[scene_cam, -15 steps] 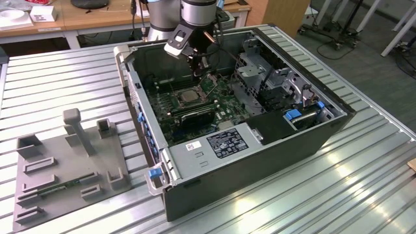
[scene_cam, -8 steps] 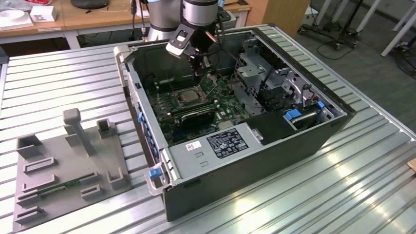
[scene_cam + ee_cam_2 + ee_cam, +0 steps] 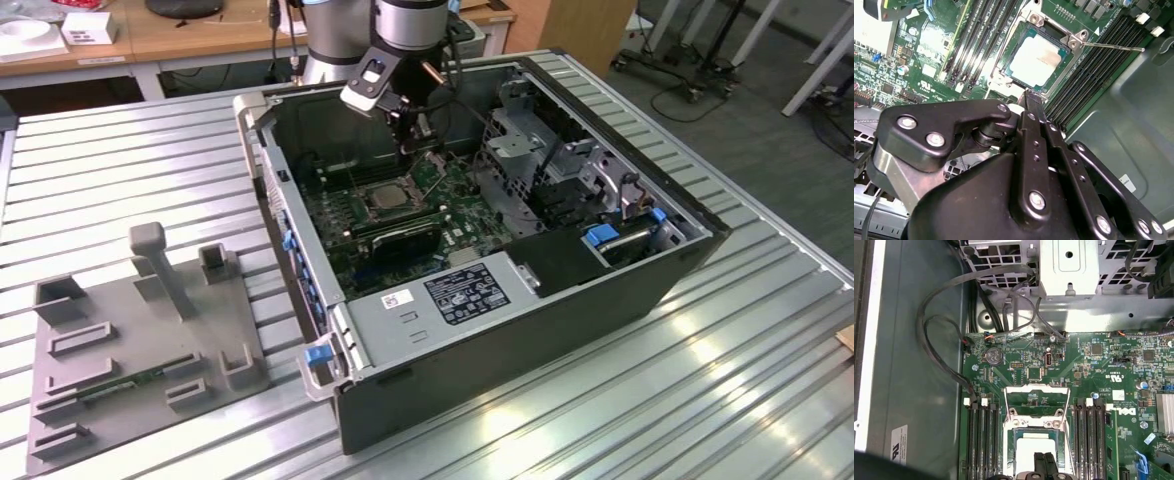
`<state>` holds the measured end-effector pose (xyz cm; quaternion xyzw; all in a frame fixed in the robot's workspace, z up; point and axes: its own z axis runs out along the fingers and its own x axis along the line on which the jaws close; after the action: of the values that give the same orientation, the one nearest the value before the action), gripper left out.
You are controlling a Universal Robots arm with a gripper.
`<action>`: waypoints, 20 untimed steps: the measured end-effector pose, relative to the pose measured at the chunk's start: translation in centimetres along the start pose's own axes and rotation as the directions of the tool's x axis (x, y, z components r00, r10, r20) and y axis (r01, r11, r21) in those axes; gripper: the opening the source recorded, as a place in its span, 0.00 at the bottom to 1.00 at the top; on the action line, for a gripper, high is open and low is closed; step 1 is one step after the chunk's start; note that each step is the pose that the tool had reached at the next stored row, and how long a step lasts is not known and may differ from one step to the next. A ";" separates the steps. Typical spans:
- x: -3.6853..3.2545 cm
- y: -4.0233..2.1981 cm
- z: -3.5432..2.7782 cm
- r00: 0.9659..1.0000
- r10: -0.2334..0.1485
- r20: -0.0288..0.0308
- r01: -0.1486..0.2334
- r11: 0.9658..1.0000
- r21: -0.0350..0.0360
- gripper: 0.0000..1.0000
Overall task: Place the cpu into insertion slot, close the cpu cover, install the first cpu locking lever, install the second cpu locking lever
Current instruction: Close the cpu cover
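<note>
1. A slatted metal worktop (image 3: 747,380) carries an open computer case (image 3: 561,330), with a grey fixture (image 3: 134,340) on the exterior view's left.
2. Wooden desks (image 3: 200,40) and grey floor (image 3: 747,110) lie behind.
3. The cpu (image 3: 1036,60) sits in the insertion slot (image 3: 1019,37) on the green board.
4. The cpu cover (image 3: 1037,389) is folded back open, and board shows through its cut-out.
5. The gripper (image 3: 1030,97) is clenched with nothing seen between its fingers, its tips at the slot's edge.
6. In the first wrist view the tips hide part of the cpu, and the picture's edge cuts off the slot.
</note>
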<state>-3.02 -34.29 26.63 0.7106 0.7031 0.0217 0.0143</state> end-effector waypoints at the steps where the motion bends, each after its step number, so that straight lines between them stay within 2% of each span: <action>1: 0.00 0.00 0.00 1.000 0.000 0.000 0.000 1.000 0.000 0.11; 4: 0.00 0.18 0.00 1.000 0.000 0.000 0.000 1.000 0.000 0.11; 8: 0.01 0.77 0.04 1.000 0.000 0.000 0.000 1.000 0.000 0.11; 14: 0.02 2.30 0.12 1.000 0.000 0.000 0.000 1.000 0.000 0.11; 20: 0.03 3.51 0.18 1.000 0.000 0.000 0.000 1.000 0.000 0.11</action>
<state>0.50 -34.29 26.63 0.7106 0.7031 0.0217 0.0143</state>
